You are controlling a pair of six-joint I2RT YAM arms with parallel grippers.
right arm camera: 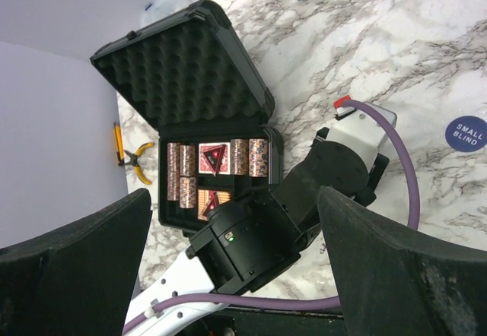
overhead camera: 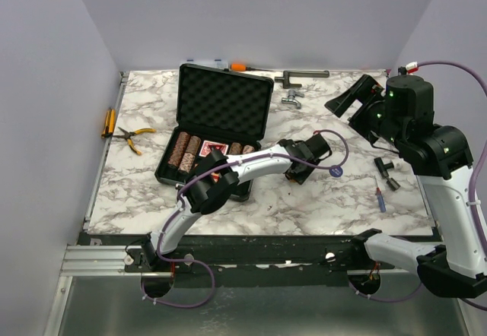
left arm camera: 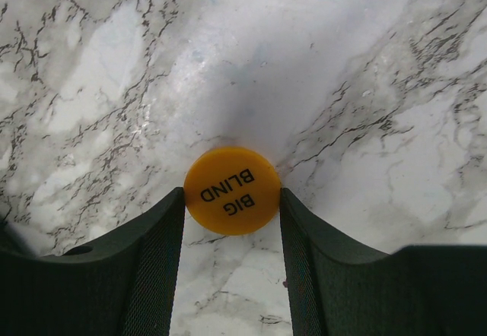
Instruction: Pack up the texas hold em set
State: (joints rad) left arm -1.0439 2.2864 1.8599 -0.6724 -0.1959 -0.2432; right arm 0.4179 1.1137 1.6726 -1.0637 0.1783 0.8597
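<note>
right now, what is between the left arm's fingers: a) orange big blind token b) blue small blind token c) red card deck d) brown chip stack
a, the left wrist view shows the orange big blind token between the left fingers, touching both.

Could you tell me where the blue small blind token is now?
In the top view, the small blind token lies flat on the marble table, just right of the left gripper, outside the open case.

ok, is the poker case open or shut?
Open. Lid of the black case stands up, foam exposed; chip stacks and red card decks visible inside.
</note>
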